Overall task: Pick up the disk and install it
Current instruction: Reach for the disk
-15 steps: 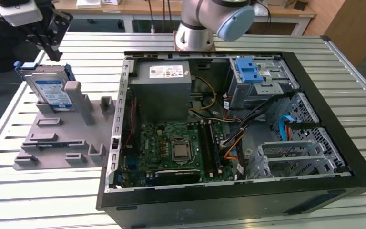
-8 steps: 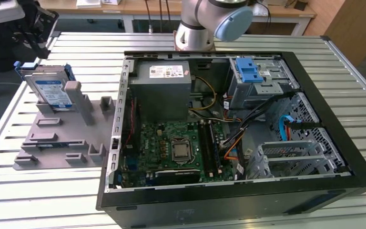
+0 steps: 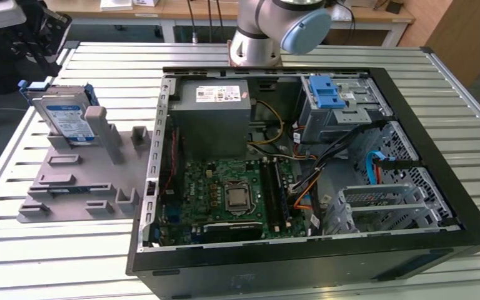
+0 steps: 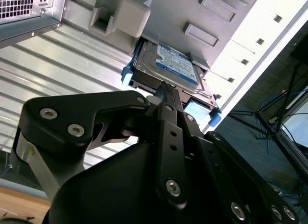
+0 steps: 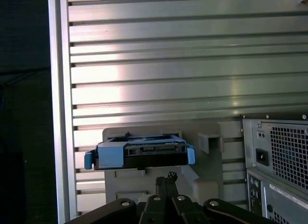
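The disk (image 3: 63,117) stands on edge in a slot of a grey fixture (image 3: 73,181). The fixture lies on the slatted metal tabletop (image 3: 57,262), at the exterior view's left of the open computer case (image 3: 307,269). The disk's white-and-blue label faces the exterior camera, and a blue plastic bracket frames it. Another slot of the fixture holds a thin stick like a memory module; the other pockets look empty.

The gripper (image 4: 165,89) hangs just over the disk's upper edge. Its fingers are pressed together with nothing between them. Whether the tips touch the disk cannot be told. In the first wrist view the disk's connector edge and the blue bracket ends sit just beyond the fingertips.

The case lies on its side with the cover off. Inside it, toward the arm (image 3: 274,25), a grey power-supply box (image 3: 215,115) sits against the wall. Next to it, at the exterior view's right, is a silver metal cage (image 3: 344,115) with a blue latch (image 3: 327,94) on top. What lies in the cage's bay cannot be made out. A green motherboard (image 3: 232,194) fills the floor of the case below the power supply. Black, orange and yellow cables (image 3: 307,187) run between the board and the cage. A blue cable (image 3: 382,162) lies near the perforated wall. A second metal cage (image 3: 382,203) sits in the corner at the exterior view's lower right.
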`<state>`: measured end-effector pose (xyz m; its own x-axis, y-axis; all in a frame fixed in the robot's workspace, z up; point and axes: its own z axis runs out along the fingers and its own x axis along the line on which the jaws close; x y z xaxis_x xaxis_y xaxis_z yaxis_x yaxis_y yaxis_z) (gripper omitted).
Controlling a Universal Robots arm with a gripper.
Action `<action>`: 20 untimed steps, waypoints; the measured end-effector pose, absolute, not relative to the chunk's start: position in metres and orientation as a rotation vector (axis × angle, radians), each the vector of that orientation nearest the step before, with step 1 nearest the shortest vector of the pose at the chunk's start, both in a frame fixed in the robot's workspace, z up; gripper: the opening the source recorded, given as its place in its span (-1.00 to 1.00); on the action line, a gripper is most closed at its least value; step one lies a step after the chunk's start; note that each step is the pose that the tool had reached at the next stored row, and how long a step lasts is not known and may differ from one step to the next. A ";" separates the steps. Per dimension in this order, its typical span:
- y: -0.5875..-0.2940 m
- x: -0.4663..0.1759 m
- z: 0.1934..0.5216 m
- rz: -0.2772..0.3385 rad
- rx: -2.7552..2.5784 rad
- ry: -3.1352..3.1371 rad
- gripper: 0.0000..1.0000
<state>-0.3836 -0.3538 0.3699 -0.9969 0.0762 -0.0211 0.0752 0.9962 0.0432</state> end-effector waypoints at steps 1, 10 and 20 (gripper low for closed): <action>-0.354 -0.384 0.370 0.066 0.118 3.116 -0.79; -0.353 -0.385 0.370 0.066 0.119 3.117 -0.79; -0.347 -0.413 0.368 0.066 0.119 3.120 -0.79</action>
<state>-0.4128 -0.3473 0.3681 -0.9969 0.0765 -0.0170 0.0757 0.9962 0.0429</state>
